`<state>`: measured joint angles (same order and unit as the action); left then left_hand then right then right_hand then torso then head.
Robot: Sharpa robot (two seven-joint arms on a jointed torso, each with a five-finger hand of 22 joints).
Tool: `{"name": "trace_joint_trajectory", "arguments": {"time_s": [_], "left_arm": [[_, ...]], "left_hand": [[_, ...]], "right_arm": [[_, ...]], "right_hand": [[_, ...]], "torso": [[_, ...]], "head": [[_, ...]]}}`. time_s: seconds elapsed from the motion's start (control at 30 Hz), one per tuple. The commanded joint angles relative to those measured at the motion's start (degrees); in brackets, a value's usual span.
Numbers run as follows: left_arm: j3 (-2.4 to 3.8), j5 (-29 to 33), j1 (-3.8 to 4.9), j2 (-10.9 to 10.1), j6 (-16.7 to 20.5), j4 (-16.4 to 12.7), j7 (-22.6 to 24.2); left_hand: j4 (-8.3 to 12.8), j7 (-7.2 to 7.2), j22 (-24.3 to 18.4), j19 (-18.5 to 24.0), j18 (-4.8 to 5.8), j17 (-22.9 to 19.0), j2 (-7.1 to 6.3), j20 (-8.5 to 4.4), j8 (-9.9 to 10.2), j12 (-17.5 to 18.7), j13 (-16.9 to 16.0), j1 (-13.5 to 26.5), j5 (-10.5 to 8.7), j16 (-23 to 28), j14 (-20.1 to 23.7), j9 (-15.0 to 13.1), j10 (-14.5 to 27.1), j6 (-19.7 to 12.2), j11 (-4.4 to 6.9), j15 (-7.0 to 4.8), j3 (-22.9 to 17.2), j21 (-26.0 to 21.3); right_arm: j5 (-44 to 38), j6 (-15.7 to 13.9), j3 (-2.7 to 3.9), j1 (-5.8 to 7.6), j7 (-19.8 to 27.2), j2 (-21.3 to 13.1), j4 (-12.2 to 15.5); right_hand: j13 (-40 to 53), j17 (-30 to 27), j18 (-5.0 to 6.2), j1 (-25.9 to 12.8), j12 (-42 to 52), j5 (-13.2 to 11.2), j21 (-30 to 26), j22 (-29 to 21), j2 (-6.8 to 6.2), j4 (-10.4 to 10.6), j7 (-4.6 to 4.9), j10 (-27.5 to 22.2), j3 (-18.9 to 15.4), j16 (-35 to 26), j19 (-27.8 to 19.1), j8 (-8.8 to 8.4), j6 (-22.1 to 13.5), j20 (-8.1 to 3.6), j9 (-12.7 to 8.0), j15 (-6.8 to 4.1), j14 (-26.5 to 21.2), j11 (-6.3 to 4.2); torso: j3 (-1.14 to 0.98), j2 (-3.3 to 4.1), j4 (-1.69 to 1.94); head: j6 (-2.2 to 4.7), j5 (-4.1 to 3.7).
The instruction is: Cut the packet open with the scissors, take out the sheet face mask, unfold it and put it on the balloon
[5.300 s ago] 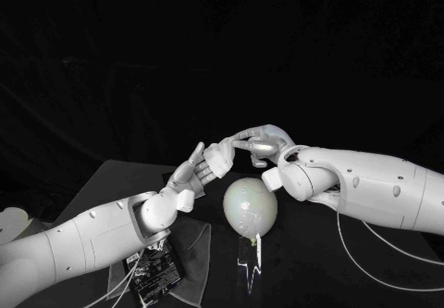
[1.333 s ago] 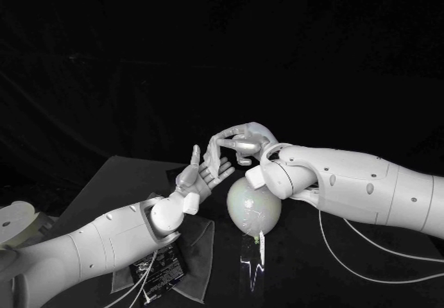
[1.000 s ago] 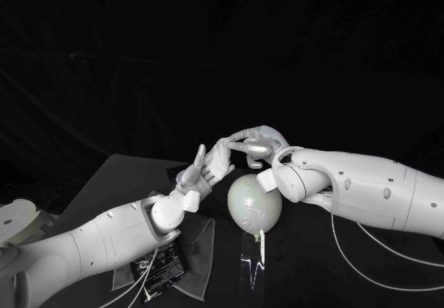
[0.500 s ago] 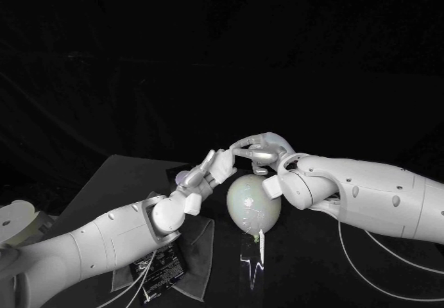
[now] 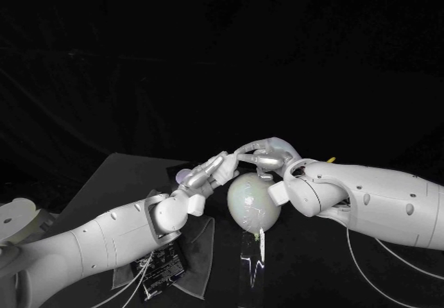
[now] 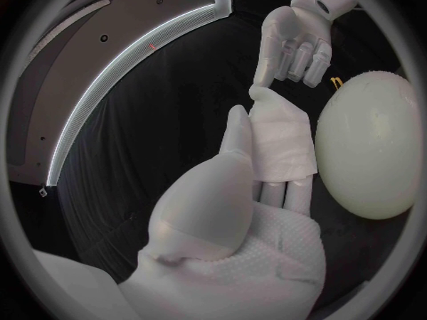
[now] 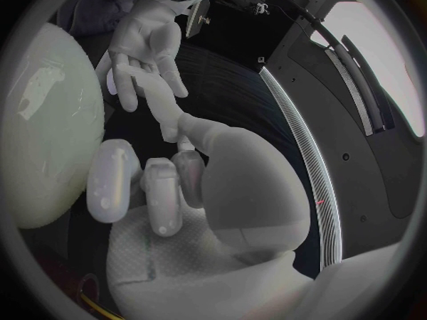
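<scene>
MASK: A white, creased sheet, by its look the folded sheet face mask point(image 6: 283, 144), lies along the fingers of the left hand point(image 5: 209, 172), raised above the black table point(image 5: 120, 173).

LEFT HAND: Palm up, with the fingers nearly straight under the sheet and the thumb laid against its near edge. It cradles the mask more than it clamps it.

RIGHT HAND: The right hand point(image 5: 265, 153) sits at about 2 o'clock from the left hand in the head view. Its fingers curl downward and one tip touches the sheet's far end. Whether it has closed on that edge cannot be told.

BALLOON: The pale, egg-shaped balloon point(image 5: 253, 201) stands neck down at 5 o'clock from the left hand and at 6 o'clock from the right, close under both. Whether the right wrist brushes it cannot be told.

PACKET: The dark packet point(image 5: 159, 269) lies flat on the table at 7 o'clock from the balloon, partly under the left forearm.

HANDLING: The mask is probably very light, limp and damp, so it is likely to cling to itself and to tear under a hard tug. The best hold is probably a free corner or outer edge at the far end, one hand to each side, peeling the layers apart gently. The balloon is probably light and slick and would shift at a push.
</scene>
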<state>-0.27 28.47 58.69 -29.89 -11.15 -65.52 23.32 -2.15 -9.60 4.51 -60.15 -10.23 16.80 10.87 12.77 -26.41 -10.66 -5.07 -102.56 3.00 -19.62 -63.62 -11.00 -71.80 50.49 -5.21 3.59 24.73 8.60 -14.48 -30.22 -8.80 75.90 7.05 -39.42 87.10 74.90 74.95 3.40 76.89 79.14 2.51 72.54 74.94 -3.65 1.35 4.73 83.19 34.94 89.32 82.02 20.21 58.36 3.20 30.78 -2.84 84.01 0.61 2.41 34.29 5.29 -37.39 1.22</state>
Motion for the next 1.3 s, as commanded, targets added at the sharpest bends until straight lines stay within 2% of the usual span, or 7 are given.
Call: {"name": "trace_joint_trajectory", "arguments": {"time_s": [0.03, 0.37, 0.53, 0.7, 1.07, 1.23, 1.3], "left_arm": [[0.09, -2.3, 0.05, 0.0, 4.3, -0.5, 1.6], [0.18, -3.0, 0.14, -0.9, 8.7, -2.1, 2.5], [0.39, -4.0, 0.5, -1.8, 9.4, -3.2, 2.3], [0.49, -5.3, 1.02, -2.7, 8.9, -4.3, 1.0], [0.53, -6.9, 1.45, -4.4, 7.1, -6.2, -0.8], [0.54, -6.9, 1.97, -5.1, 5.7, -6.8, -1.2], [0.54, -6.8, 2.13, -5.3, 5.1, -7.1, -1.3]], "left_hand": [[1.0, 0.53, 0.4, -0.8, -0.28, 0.9, 3.57, -0.31, -0.5, -0.8, -0.5, -0.9, 0.03, -1.2, -0.6, 0.0, -0.9, 1.7, 0.33, -0.29, -0.4, 0.7], [9.1, 1.0, 8.0, 7.0, 3.42, 10.6, 5.77, -3.07, 0.8, -11.9, -9.0, 4.5, -0.07, -13.9, 9.8, 0.8, 7.3, 4.2, 0.35, -0.21, -10.8, 10.3], [12.5, 0.67, 9.9, 13.6, 5.21, 11.9, 5.93, -2.12, 0.1, -15.5, -12.2, 8.6, -0.04, -15.9, 18.8, 0.2, 15.6, 3.0, -1.08, 2.08, -15.3, 11.6], [13.6, -1.0, 9.2, 17.7, 6.13, 11.1, 5.92, -0.76, -0.6, -10.8, -9.4, 11.2, -0.13, -14.0, 27.6, -0.4, 23.9, 2.2, -4.34, 5.26, -18.3, 9.9], [19.5, -3.39, 6.9, 18.7, 2.82, -0.2, 4.3, 1.58, -2.0, 1.0, 2.3, 21.2, -0.04, -3.7, 17.6, -2.7, 15.6, -1.6, -5.06, 5.23, -32.9, 7.9], [17.1, -4.38, 4.3, 16.9, -0.09, -6.6, -0.99, 3.74, -11.0, 7.2, 1.7, 30.8, -0.45, 5.3, 13.2, -9.3, 15.0, -7.7, -6.02, 5.76, -54.6, 6.3], [16.9, -4.39, 4.3, 16.8, -0.08, -6.7, -1.02, 3.74, -11.2, 7.2, 1.7, 30.9, -0.25, 5.4, 13.1, -9.4, 15.2, -7.8, -6.07, 5.74, -55.0, 6.4]], "right_arm": [[-1.0, 0.0, 0.0, -0.29, 0.9, -0.7, 0.8], [-0.7, 0.7, -0.23, -1.67, 1.4, -3.2, 3.4], [-0.7, 0.5, -0.3, -2.3, 1.6, -4.0, 4.1], [-0.7, 0.0, -0.32, -2.57, 1.9, -4.8, 4.5], [-0.6, -0.1, -0.33, -2.7, 2.0, -6.0, 4.8], [-0.5, -0.3, -0.33, -2.71, 2.2, -6.8, 5.1], [-0.5, -0.3, -0.33, -2.71, 2.3, -7.2, 5.3]], "right_hand": [[4.7, 13.4, 0.38, -0.5, -0.6, 0.3, -0.6, 10.0, 0.37, 0.0, 0.08, 0.2, 0.4, 0.2, -0.3, 0.22, 0.1, -0.15, 3.3, -0.33, 5.6, -0.24], [-0.3, 10.7, 1.14, -4.0, -6.8, 0.2, -5.1, 8.7, -1.38, 1.0, 1.84, -4.0, -2.2, -0.7, -2.7, -2.53, -4.8, 0.62, 2.1, 0.88, 4.9, 1.26], [-2.2, 9.7, 1.33, -5.5, -9.2, 0.2, -6.7, 8.3, -2.47, 1.8, 3.12, -6.0, -4.0, -1.0, -3.6, -4.37, -6.8, 1.34, 1.1, 1.9, 4.5, 2.4], [-3.1, 9.3, 1.46, -5.9, -10.3, 0.2, -7.5, 8.1, -2.83, 2.1, 3.54, -7.1, -5.0, -1.2, -4.1, -5.09, -7.2, 1.75, 0.6, 2.31, 4.4, 2.81], [-3.5, 8.9, 1.58, -5.9, -10.8, 0.2, -8.0, 8.0, -2.93, 2.1, 3.65, -7.6, -5.4, -1.3, -4.3, -5.36, -7.2, 1.94, 0.3, 2.44, 4.2, 2.93], [-3.6, 8.9, 1.6, -5.9, -10.9, 0.2, -8.1, 8.0, -2.94, 2.1, 3.66, -7.6, -5.4, -1.3, -4.4, -5.39, -7.2, 1.97, 0.3, 2.46, 4.2, 2.95], [-3.5, 8.9, 1.6, -5.9, -10.8, 0.2, -8.0, 8.0, -2.94, 2.1, 3.65, -7.6, -5.5, -1.3, -4.4, -5.4, -7.2, 1.97, 0.3, 2.47, 4.2, 2.95]], "torso": [[-0.04, 0.0, -0.01], [-0.06, -0.1, -0.02], [-0.12, -0.12, 0.05], [-0.12, -0.08, 0.05], [-0.01, 0.02, 0.0], [0.0, 0.04, 0.03], [0.01, 0.03, 0.02]], "head": [[-0.08, -0.21], [-0.29, -0.74], [-0.19, -1.0], [-0.08, -1.18], [-0.14, -1.59], [-0.25, -1.79], [-0.3, -1.82]]}}
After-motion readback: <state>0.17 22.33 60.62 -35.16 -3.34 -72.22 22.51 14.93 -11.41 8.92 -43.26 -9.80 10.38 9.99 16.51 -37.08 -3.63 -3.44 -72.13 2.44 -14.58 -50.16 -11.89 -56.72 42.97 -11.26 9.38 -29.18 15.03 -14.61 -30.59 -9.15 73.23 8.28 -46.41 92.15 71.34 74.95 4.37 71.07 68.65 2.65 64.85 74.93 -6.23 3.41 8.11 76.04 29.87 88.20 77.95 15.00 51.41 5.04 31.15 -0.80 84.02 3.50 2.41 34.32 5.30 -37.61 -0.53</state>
